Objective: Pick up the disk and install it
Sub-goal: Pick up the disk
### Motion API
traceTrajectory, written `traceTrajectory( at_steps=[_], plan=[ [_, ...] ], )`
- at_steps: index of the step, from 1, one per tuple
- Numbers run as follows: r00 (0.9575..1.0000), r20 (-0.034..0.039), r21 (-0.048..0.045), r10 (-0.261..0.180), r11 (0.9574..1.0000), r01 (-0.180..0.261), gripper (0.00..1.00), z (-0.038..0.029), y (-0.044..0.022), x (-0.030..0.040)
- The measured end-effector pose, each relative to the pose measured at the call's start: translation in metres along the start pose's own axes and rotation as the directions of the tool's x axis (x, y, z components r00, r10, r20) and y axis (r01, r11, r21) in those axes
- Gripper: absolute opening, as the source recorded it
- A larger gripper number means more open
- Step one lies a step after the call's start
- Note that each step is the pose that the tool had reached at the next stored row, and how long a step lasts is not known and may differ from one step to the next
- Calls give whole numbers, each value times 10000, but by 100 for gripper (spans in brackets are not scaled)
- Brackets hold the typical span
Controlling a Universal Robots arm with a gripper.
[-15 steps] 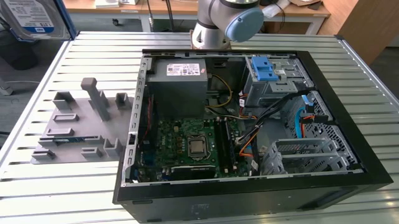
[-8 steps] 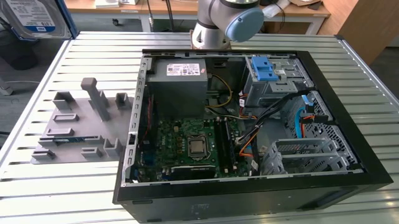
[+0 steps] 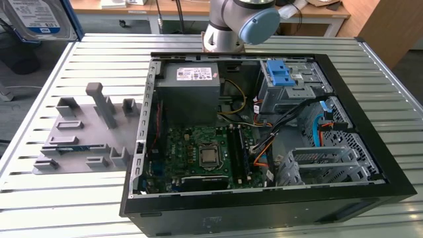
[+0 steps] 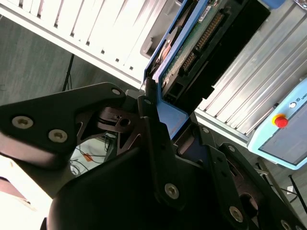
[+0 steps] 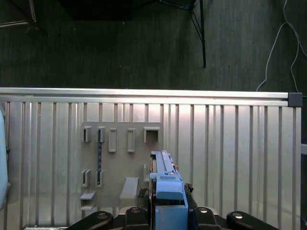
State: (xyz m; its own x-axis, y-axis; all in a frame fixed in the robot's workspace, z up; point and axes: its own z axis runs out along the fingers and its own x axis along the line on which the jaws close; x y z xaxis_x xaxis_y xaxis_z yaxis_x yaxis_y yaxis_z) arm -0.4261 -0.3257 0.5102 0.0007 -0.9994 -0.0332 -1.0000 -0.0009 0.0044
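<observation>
Jaws closed on the disk [image 4: 192, 43], gripping its blue rails edge-on. The arm [image 3: 231, 22] holds it high over the bench [image 5: 230, 143], wrist pointing down above the grey fixture [image 5: 120, 158].

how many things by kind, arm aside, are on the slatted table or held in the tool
black open-sided metal computer case: 1
grey plastic fixture plate with upright slots: 1
silver rectangular hard disk with blue rails: 1
total: 3

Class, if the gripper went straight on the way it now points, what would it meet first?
Probably the grey fixture plate on the slatted table, near its edge; the held disk would touch first. Depth is unclear.
</observation>
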Motion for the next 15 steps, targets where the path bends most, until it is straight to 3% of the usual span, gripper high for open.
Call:
traceTrajectory(
  at_steps=[15],
  plan=[
    [9999,158,0,-22,10000,22,36,0,-22,0]
  ],
)
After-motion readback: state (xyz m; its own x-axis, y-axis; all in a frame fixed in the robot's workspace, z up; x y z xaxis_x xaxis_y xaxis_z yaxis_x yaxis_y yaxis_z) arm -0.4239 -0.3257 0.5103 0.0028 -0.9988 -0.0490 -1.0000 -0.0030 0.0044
